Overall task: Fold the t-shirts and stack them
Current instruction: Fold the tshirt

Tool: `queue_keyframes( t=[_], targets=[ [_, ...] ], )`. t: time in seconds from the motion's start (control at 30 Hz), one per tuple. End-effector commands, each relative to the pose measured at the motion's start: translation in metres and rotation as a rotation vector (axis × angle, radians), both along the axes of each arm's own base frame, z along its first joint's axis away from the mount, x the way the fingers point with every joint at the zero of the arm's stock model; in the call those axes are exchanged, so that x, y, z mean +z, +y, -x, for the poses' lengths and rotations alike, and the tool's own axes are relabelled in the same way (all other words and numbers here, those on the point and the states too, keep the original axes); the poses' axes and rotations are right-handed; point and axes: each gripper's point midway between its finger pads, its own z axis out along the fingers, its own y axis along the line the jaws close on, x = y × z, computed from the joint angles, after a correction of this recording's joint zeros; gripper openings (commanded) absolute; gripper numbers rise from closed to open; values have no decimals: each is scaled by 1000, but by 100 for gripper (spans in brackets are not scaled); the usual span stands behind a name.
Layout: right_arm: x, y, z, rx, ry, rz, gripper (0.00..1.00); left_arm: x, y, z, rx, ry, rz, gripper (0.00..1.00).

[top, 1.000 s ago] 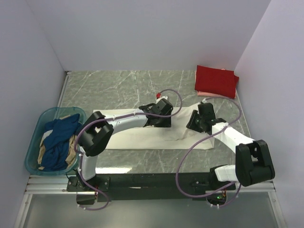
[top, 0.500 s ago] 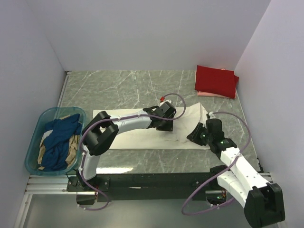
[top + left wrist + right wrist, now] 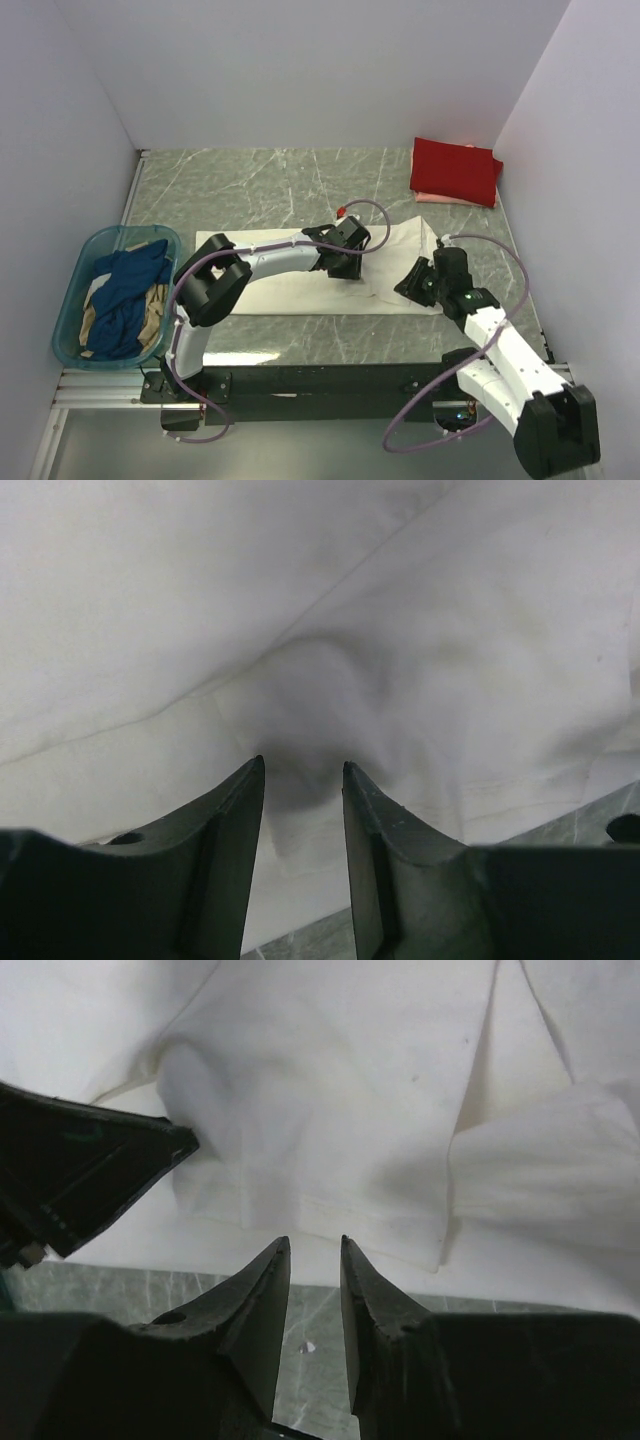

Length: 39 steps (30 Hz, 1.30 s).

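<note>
- Your cream-white t-shirt [image 3: 275, 295] lies spread flat across the middle of the marbled tabletop [image 3: 250, 190], long side running left to right, with both arms reaching over its right half.
- Your left hand [image 3: 303, 767] is down on the cloth right of the shirt's centre. Its jaws are partly apart, the tips pressed into the fabric, and a soft pucker of cloth swells at the gap. Nothing is clamped between them.
- Your right hand [image 3: 315, 1242] sits at the shirt's near right edge, its tips just short of the hem. The jaws leave a narrow slit through which you see bare tabletop, and it has hold of nothing.
- From the right wrist view, the left hand shows as a black wedge just beside on the cloth.
- In the far right corner, a folded red t-shirt [image 3: 455, 168] rests on a pale pink t-shirt [image 3: 438, 197], well apart from both hands.
- At the left edge, the teal basket [image 3: 66, 305] holds a crumpled dark blue t-shirt [image 3: 122, 290] lying over a tan t-shirt [image 3: 152, 322].
</note>
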Motion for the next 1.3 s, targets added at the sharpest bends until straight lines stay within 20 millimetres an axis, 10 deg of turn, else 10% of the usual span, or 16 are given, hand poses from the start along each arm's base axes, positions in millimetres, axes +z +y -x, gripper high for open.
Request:
queue_keyframes(
  t=[0.0,0.53,0.8,1.03,1.27],
  targets=[
    [11,1,-23,-27,-33,3,34,14,-8,4,-24,-3,51,42],
    [-42,-10,-31,-101,103,68,34,12,17,6,23,6,15,1],
    [-46,-16,-18,-132,121,75,34,16,20,9,8,9,31,1],
    [-9,-18,-20,-133,36,63,35,39,21,6,-12,-2,83,21],
    [62,-39,-88,-176,-108,106,57,81,37,-26,43,-60,143,44]
  ],
)
